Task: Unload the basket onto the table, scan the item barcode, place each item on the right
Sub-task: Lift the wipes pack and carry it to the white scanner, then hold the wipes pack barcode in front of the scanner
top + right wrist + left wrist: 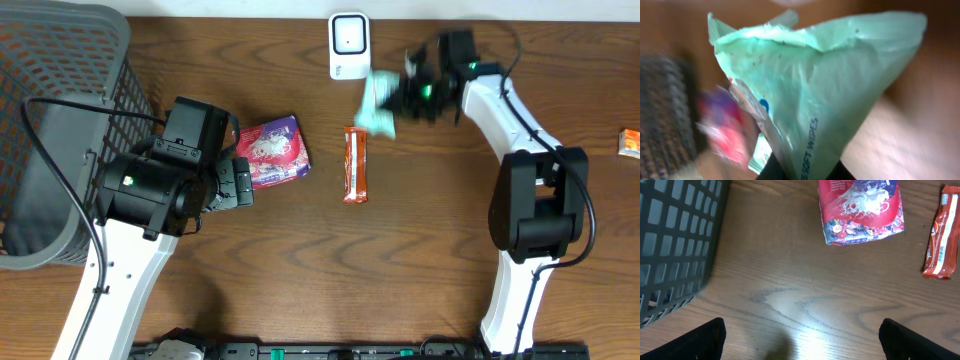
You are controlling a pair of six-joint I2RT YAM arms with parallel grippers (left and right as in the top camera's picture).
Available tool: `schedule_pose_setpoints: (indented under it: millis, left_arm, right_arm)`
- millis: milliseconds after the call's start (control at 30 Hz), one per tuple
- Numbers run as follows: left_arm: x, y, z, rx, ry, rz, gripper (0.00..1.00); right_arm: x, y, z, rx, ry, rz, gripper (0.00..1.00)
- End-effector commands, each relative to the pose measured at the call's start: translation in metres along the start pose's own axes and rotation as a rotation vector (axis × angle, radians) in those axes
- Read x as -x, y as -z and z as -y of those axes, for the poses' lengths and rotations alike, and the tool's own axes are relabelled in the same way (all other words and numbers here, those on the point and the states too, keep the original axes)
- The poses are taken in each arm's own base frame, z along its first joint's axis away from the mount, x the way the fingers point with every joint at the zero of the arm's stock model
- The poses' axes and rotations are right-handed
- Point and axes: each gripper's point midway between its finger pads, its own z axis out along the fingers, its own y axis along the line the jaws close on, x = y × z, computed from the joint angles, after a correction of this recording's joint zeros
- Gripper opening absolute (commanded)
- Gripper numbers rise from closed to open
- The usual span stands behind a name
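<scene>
The right gripper (405, 98) is pinched tight on the green wipes pack (377, 108), just beside the white scanner (348, 45), so pickup looks done and only scanning seems left; the left gripper (243, 183) gapes empty, well apart from it.

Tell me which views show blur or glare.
Overhead: sharp, but the wipes pack and right gripper are smeared by motion. Left wrist: sharp, with pale glare on the table. Right wrist: the pack's print is readable; everything behind it is blurred.
</scene>
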Motion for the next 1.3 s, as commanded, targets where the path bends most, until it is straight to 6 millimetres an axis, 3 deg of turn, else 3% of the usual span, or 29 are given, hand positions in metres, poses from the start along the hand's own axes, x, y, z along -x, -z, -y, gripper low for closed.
schedule_pose_setpoints:
  millis: [0, 200, 400, 600, 933, 1267]
  left_arm:
    - [-0.001, -0.001, -0.002, 0.008, 0.001, -0.007, 0.98]
    - [-0.001, -0.001, -0.002, 0.008, 0.001, -0.007, 0.98]
    - [-0.001, -0.001, -0.002, 0.008, 0.001, -0.007, 0.98]
    - [-0.001, -0.001, -0.002, 0.008, 0.001, -0.007, 0.98]
    - [-0.001, -0.001, -0.002, 0.008, 0.001, -0.007, 0.98]
    - [-0.001, -0.001, -0.002, 0.008, 0.001, -0.007, 0.98]
  right_arm:
    - [0.039, 0.012, -0.044, 0.099, -0.074, 0.125, 0.01]
    - [0.078, -0.005, -0.059, 0.097, -0.129, 0.323, 0.01]
    - [0.089, -0.037, -0.058, 0.109, -0.156, 0.401, 0.01]
    - [0.094, -0.059, -0.044, 0.163, -0.218, 0.399, 0.01]
    - [0.110, -0.039, -0.056, 0.222, -0.189, 0.415, 0.01]
    - [0.118, -0.041, -0.073, 0.229, -0.184, 0.490, 0.01]
